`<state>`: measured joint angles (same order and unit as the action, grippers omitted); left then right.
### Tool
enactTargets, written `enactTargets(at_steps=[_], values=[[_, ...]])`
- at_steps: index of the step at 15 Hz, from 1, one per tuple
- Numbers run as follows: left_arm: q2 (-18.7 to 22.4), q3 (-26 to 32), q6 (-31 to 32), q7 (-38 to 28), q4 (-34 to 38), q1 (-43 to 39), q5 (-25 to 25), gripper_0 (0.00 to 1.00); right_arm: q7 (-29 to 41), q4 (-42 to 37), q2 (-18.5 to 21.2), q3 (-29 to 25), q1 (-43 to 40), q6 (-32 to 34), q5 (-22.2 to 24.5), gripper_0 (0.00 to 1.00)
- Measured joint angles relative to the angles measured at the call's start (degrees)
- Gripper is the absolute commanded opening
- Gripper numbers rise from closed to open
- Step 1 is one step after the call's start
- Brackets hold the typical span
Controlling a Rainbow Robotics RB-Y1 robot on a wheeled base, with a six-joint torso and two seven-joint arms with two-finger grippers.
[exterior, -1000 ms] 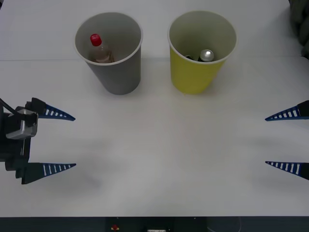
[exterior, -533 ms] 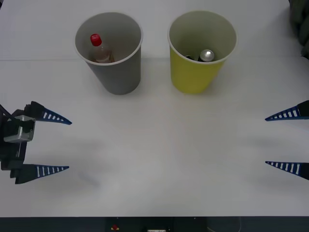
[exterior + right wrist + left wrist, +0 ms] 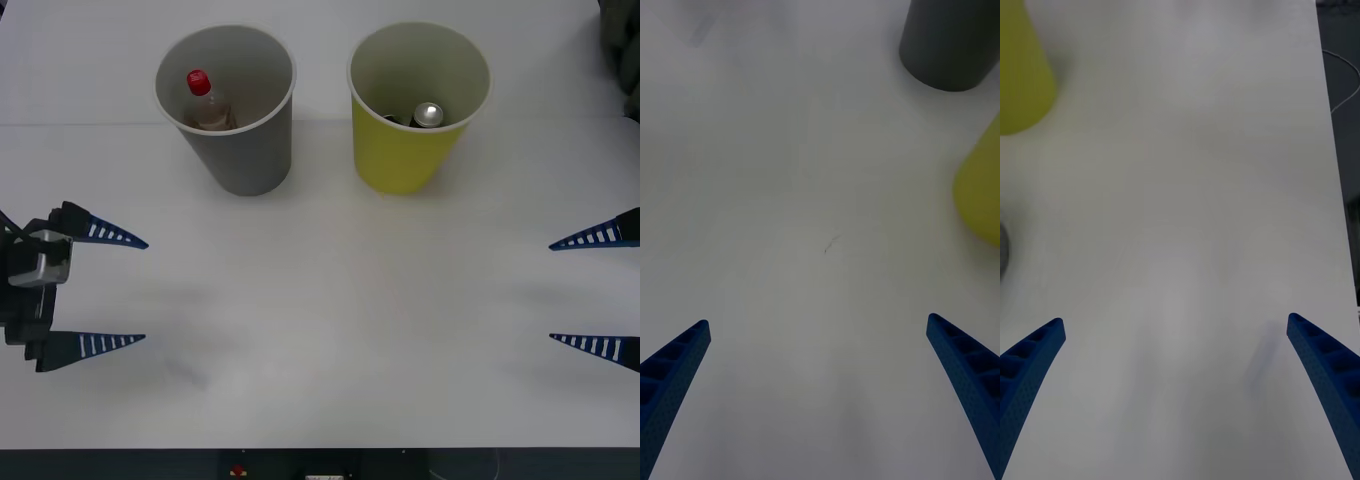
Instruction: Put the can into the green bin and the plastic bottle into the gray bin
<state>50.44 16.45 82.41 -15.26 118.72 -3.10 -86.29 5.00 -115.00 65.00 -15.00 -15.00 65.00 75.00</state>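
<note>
The gray bin (image 3: 240, 150) stands at the back left of the table, and the plastic bottle (image 3: 206, 100) with its red cap stands upright inside it. To its right stands the green bin (image 3: 405, 150), with the can (image 3: 428, 115) lying at its bottom. My left gripper (image 3: 125, 290) is open over the table's left edge, well in front of the gray bin. At the right edge my right gripper (image 3: 570, 292) is open too, with nothing between its fingers. The right wrist view catches the gray bin (image 3: 951, 41) and the green bin (image 3: 981, 191) from the side.
The white table (image 3: 340, 300) stretches bare between the two grippers. Its front edge runs along the bottom of the front view. In the left wrist view the table's edge (image 3: 1334, 150) shows with a cable beyond it. A dark object (image 3: 620, 40) sits at the far right corner.
My left gripper has shifted slightly leftward, away from the table's middle, staying open. The right gripper, the bins and their contents have not moved.
</note>
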Motion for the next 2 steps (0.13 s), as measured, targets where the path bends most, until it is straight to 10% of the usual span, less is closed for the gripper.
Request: enactTargets(at_steps=[2], values=[[0.0, 0.1, -0.1, -0.2, 0.0, 0.1, -0.1, 1.0, 0.0, 0.0, 0.0, 0.0, 0.0, 0.0, 0.0, 1.0]])
